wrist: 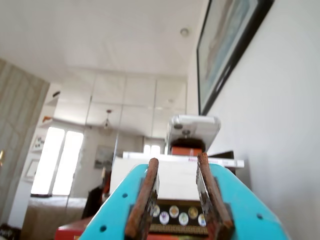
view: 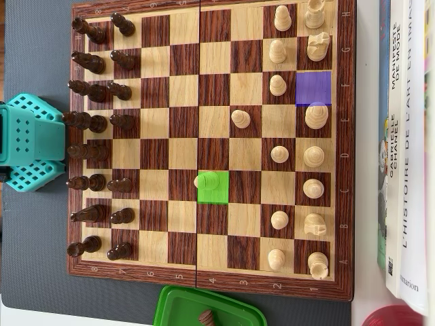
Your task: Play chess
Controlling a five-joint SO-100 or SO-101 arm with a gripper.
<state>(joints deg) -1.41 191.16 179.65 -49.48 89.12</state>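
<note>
Wooden chessboard (view: 211,146) flat on grey counter (view: 34,258), glossy dark/light squares. Dark pieces (view: 98,125) along left edge in overhead view, pale pieces (view: 299,136) right, one pale pawn (view: 205,180) alone mid-board on green-marked square. Middle ranks mostly open. Tool (wrist: 176,197) raised, teal body, rusty-looking fingers (wrist: 142,200) parted, holding nothing. Books (view: 408,136) crowd right edge, green lid (view: 207,309) at bottom.

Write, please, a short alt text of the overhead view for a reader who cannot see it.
A wooden chessboard seen from above, dark pieces lined up along its left side and light pieces on its right. One light pawn stands on a green-highlighted square mid-board, and a purple square sits near the right edge. The teal robot arm rests left of the board.
</note>
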